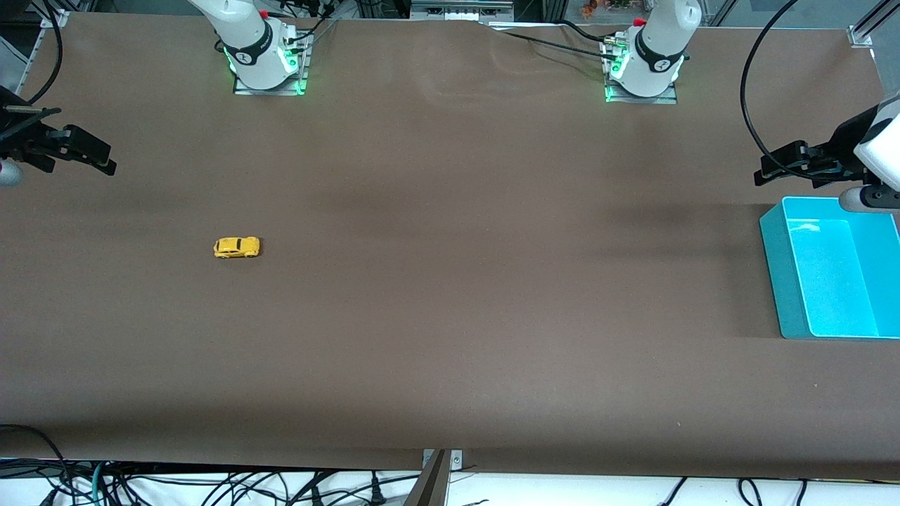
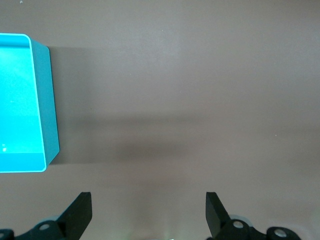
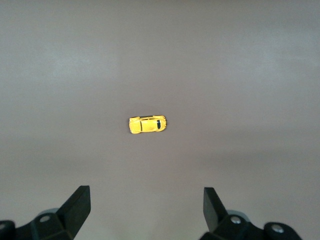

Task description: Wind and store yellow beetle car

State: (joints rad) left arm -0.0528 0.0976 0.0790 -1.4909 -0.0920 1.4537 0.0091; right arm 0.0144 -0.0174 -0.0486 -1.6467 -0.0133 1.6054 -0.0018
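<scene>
Brown and bare, the counter (image 1: 450,295) is stretching wide under the high front camera, with both arm bases glowing green along its top edge. Down on the surface, the yellow beetle car (image 1: 237,247) is sitting on its wheels toward the right arm's end of the counter, side-on to the camera and touching nothing. The right end effector (image 1: 105,163) is hanging in the air over that end's edge, well apart from the car. At the other end, the teal bin (image 1: 777,281) is resting with its open top facing up, and the left end effector (image 1: 763,174) is hovering just beside the bin's farther corner, over bare counter.

Switching to the left wrist camera: the left end effector (image 2: 149,212) is showing both dark fingers (image 2: 80,212) spread wide, with only brown counter between them and nothing in their grasp. The teal bin (image 2: 46,100) is peeking in at the edge of this view, one wall and part of its pale floor showing.

Over to the right wrist camera: the right end effector (image 3: 146,210) is likewise standing fully spread and carrying nothing. The yellow beetle car (image 3: 147,124) is lying on the counter ahead of the fingertips (image 3: 80,205), roughly in line with the gap between them, roof up and dark windows showing, clear of both fingers.
</scene>
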